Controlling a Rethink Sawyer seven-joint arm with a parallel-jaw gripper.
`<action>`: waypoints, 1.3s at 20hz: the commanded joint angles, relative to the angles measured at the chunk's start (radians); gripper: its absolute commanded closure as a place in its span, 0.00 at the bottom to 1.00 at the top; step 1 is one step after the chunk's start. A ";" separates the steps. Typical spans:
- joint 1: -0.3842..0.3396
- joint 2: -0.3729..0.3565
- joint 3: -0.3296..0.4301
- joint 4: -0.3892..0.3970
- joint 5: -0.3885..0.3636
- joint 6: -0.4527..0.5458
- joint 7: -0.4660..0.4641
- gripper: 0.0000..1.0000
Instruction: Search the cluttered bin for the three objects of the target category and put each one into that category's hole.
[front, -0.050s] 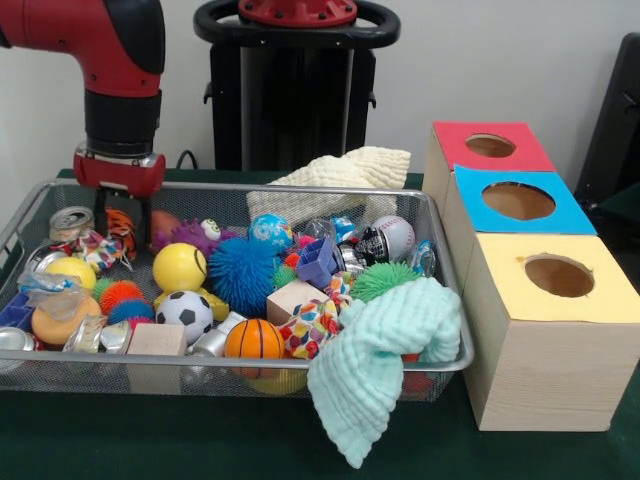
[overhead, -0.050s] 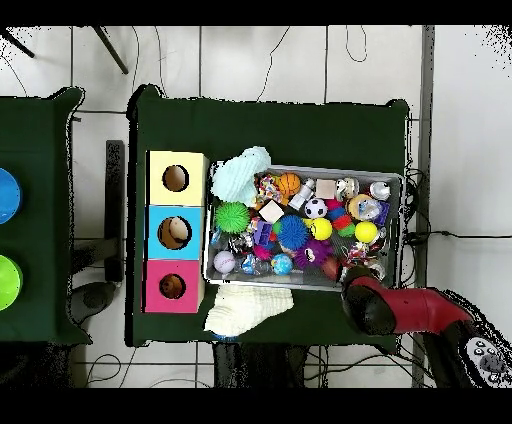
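A wire mesh bin (front, -0.050s: 200, 374) holds a jumble of toys. Among them are a yellow ball (front, -0.050s: 180, 267), a soccer ball (front, -0.050s: 184, 312), a small basketball (front, -0.050s: 253, 340), a blue spiky ball (front, -0.050s: 242, 272), a green spiky ball (front, -0.050s: 380, 280), wooden blocks (front, -0.050s: 156, 340) and cans (front, -0.050s: 70, 222). A mint cloth (front, -0.050s: 385, 350) hangs over the bin's front right corner. My gripper (front, -0.050s: 118, 200) reaches down into the bin's back left corner, just above an orange striped toy (front, -0.050s: 120, 228). In the overhead view the red arm (overhead, -0.050s: 400, 308) hides the gripper.
Three wooden boxes with round holes stand in a row right of the bin: red-topped (front, -0.050s: 450, 140), blue-topped (front, -0.050s: 575, 215) and yellow-topped (front, -0.050s: 600, 300). A cream cloth (front, -0.050s: 340, 180) lies on the table behind the bin. The green table edge (overhead, -0.050s: 135, 200) lies beyond the boxes.
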 joint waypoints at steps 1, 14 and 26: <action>0.011 0.116 -0.037 -0.113 -0.086 0.024 -0.023 0.00; 0.040 0.201 -0.073 -0.172 -0.126 0.019 -0.022 0.00; 0.096 0.197 -0.148 -0.180 -0.138 0.024 -0.018 1.00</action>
